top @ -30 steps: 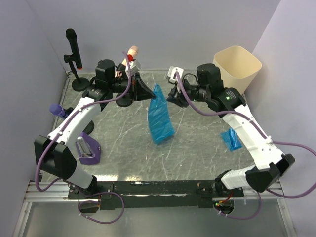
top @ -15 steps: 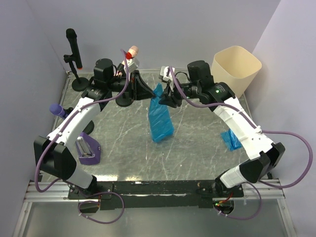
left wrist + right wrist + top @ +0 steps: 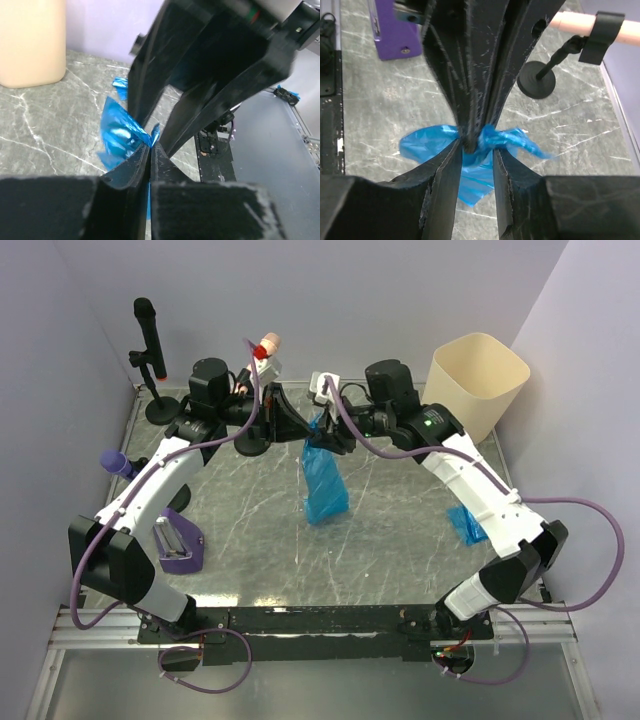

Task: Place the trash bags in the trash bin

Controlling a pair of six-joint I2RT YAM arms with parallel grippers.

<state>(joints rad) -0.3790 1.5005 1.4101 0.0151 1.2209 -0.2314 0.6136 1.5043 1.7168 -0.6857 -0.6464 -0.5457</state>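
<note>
Your left tool [image 3: 150, 147] clenches the crinkly blue plastic trash bag [image 3: 325, 490] by its neck, left of the cream plastic trash bin [image 3: 480, 385]. Your right tool [image 3: 477, 150] straddles that neck, released. A second blue bag [image 3: 467, 525] lies on the desk [image 3: 250, 540], nearer you than the bin.

2 arms, same look. Left arm [image 3: 150, 490]: smooth white shells w/ fat black joints & a big black block low down. Right arm [image 3: 480, 495]: white & black too, w/ a tiny green light [image 3: 427, 421] on the black part by the wrist. A thin purple cable [image 3: 90, 570] runs along each arm & loops down by the bases. A small white camera box [image 3: 325, 388] sits on the right wrist. Left gripper [image 3: 150, 147] & right gripper [image 3: 475, 147]: all black, 2 long flat fingers each, w/ a rough, scratched skin.
</note>
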